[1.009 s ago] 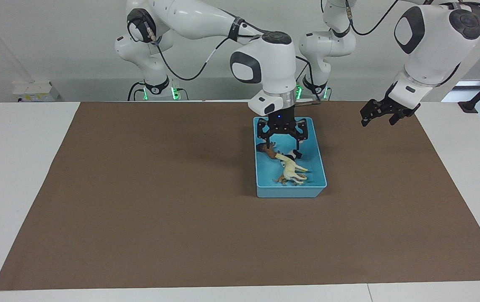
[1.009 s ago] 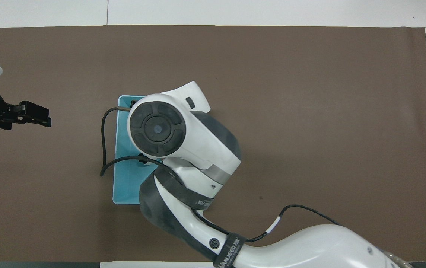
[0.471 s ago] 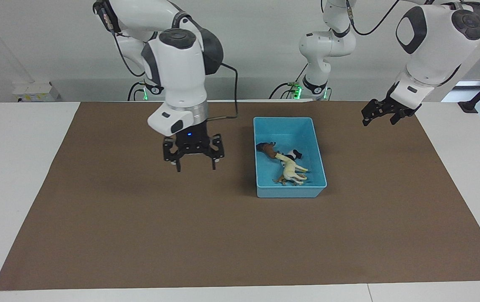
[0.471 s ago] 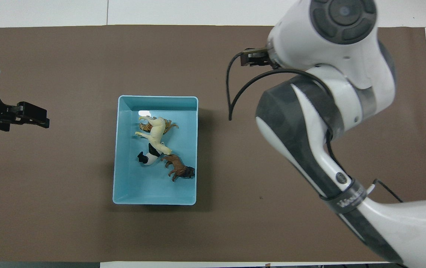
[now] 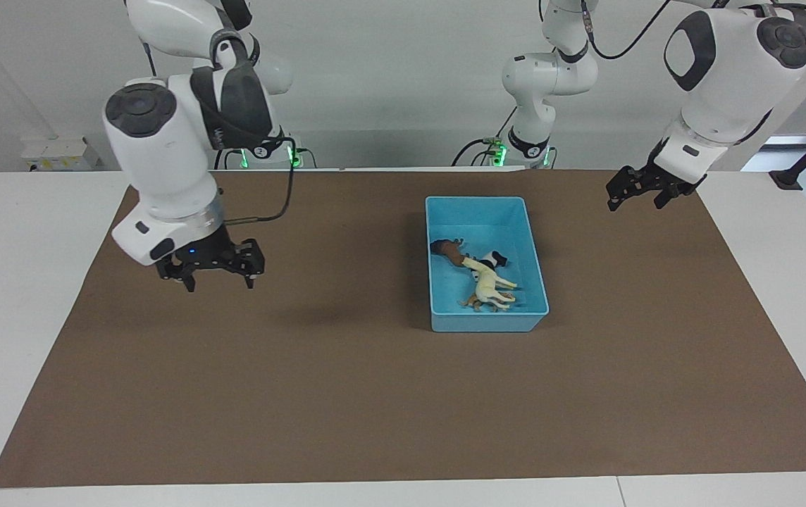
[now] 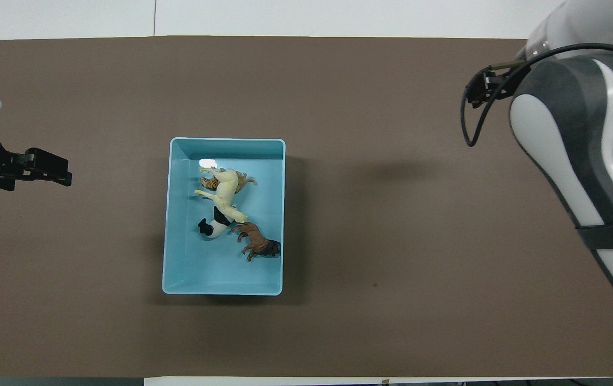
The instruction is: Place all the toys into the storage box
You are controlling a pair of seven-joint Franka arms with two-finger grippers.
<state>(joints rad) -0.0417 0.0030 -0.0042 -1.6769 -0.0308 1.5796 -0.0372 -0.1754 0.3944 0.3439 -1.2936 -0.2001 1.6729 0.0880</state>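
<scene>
Item: storage box (image 5: 485, 320), light blue, open top, on the brown mat of the table (image 5: 346, 394), toward the left arm's end; long axis runs nearer-to-farther from the robots.
Contents: horse (image 5: 489, 285) lying over tiger (image 5: 472, 303), panda (image 5: 494, 258), lion (image 5: 447, 251), all inside.
Right pincer (image 5: 216, 276): wide, empty, over bare mat.
Left pincer (image 5: 634, 196): wide, empty, waiting.
Judgement: nothing left to fetch; retreat high, clear of the rim
</scene>
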